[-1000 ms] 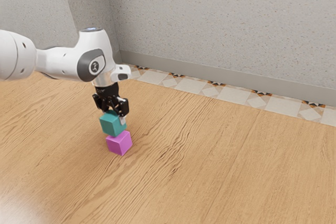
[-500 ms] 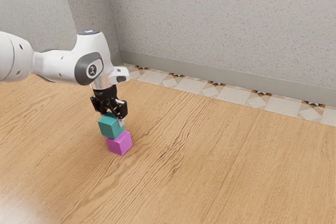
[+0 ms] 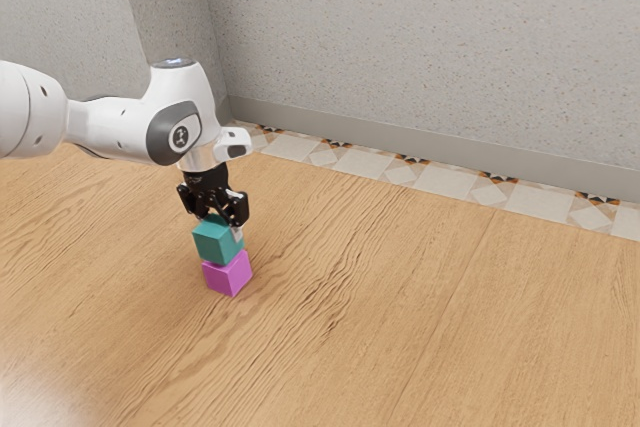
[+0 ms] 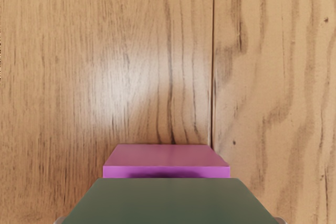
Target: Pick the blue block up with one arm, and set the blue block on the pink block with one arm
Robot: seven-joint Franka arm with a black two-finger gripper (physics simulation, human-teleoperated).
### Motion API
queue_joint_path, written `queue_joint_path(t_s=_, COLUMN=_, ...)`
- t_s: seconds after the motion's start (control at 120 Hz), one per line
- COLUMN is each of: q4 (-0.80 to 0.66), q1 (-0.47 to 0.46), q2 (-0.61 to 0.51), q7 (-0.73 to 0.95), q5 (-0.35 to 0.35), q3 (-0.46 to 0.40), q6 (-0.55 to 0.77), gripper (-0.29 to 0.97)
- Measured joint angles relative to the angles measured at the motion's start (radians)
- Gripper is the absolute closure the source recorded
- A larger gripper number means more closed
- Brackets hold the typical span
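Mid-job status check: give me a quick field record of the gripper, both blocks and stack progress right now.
gripper state: gripper shut on blue block
blue block position: on top of pink block, seemingly touching, set slightly toward the exterior view's left
pink block support: wooden table
stage: stacked, not yet released

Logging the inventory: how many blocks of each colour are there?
teal block: 1
pink block: 1
Total: 2
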Motion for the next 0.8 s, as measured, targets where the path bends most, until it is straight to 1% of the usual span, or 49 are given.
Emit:
queue_joint_path(t_s=0.142, q4=0.000, q1=-0.001, q2=0.004, q7=-0.004, q5=0.016, q3=-0.001, q6=0.002, gripper=0.17)
queue_joint_path(t_s=0.233, q4=0.000, q1=-0.003, q2=0.004, q7=-0.005, q5=0.026, q3=-0.001, q6=0.011, gripper=0.11)
queue_joint_path(t_s=0.367, q4=-0.001, q1=-0.004, q2=0.004, q7=-0.007, q5=0.031, q3=-0.002, q6=0.018, gripper=0.06)
queue_joint_path(t_s=0.525, q4=-0.002, q1=-0.019, q2=-0.009, q7=-0.008, q5=0.029, q3=-0.003, q6=0.022, gripper=0.03)
queue_joint_path(t_s=0.575, q4=0.001, q1=-0.020, q2=-0.055, q7=-0.008, q5=0.027, q3=-0.003, q6=0.015, gripper=0.02)
queue_joint_path(t_s=0.675, q4=0.068, q1=-0.020, q2=-0.230, q7=-0.008, q5=0.018, q3=-0.004, q6=-0.060, gripper=0.01)
queue_joint_path(t_s=0.742, q4=0.174, q1=-0.026, q2=-0.280, q7=-0.007, q5=0.021, q3=-0.001, q6=-0.161, gripper=0.01)
queue_joint_path(t_s=0.8, q4=0.243, q1=-0.028, q2=-0.317, q7=-0.005, q5=0.042, q3=-0.001, q6=-0.267, gripper=0.01)
